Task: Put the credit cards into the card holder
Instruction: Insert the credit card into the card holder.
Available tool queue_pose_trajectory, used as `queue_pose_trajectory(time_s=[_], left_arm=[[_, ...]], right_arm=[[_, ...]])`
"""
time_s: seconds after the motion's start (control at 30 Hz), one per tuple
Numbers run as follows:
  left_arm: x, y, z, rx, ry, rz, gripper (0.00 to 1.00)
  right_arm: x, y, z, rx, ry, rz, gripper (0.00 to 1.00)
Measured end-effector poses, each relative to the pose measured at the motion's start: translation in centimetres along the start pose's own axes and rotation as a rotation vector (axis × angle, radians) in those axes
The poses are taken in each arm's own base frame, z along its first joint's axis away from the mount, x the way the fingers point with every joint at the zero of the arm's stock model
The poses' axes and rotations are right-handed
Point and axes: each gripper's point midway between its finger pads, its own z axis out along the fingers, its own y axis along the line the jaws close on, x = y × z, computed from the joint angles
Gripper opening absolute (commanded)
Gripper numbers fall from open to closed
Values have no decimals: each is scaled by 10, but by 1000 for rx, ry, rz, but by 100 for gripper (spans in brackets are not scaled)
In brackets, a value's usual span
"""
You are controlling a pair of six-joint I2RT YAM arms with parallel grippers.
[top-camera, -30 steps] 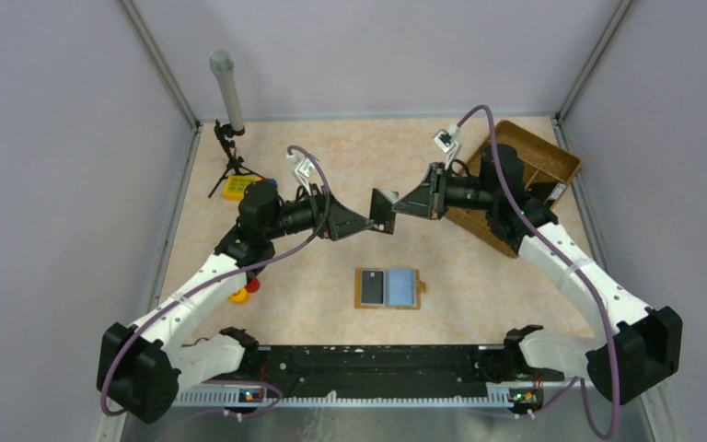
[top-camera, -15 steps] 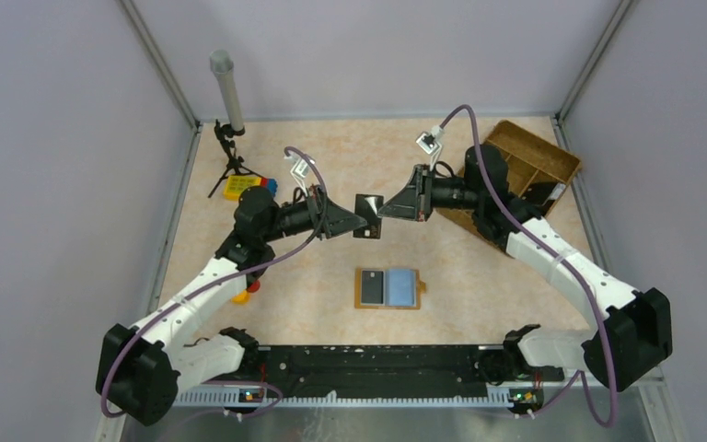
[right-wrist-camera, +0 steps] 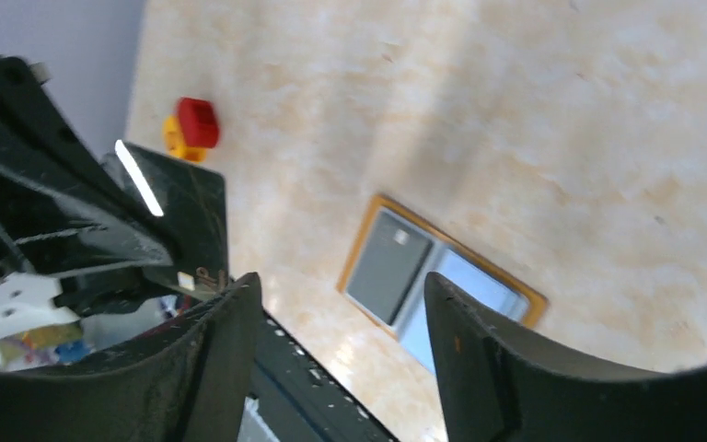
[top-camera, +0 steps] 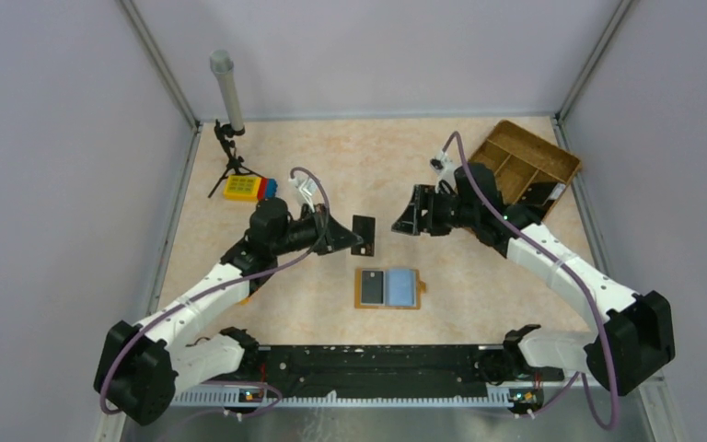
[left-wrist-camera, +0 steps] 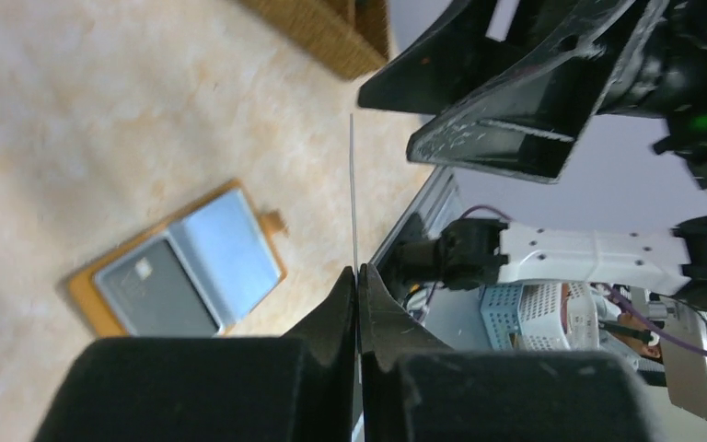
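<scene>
My left hand (top-camera: 351,241) pinches a dark card (top-camera: 364,236), right hand (top-camera: 397,224) wide; I'd slide it edge-first into the card holder (top-camera: 359,288) below.

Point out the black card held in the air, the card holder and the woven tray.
black card (top-camera: 363,236): top external view, middle of its face.
card holder (left-wrist-camera: 92,302): left wrist view, bare leather margin at its edge.
woven tray (top-camera: 541,140): top external view, its far rim.

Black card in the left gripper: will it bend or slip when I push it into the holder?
Probably stiff: edge-on, the black card shows as a straight line, no sag. Likely slippery: its face glares, and the left gripper pinches only one end, so it may pivot.
</scene>
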Motion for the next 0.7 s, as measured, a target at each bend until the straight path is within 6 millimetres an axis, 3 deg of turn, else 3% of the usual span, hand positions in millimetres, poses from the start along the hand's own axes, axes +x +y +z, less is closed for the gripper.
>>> queue_pose_trajectory(time_s=[0.07,0.2,0.33,0.53,0.7], left_arm=[[18,20,6,-70,39,-41,0],[59,49,19,-155,136,-101,0],[92,80,27,-246,220,-157,0],[109,104,33,-296,253,-211,0],[115,111,34,-302,252,-242,0]], right_arm=[[16,-22,0,91,18,37,58],[69,-69,0,267,95,140,61],[113,-92,-2,399,180,176,63],[129,-107,6,510,206,171,60],[139,-116,14,554,228,172,55]])
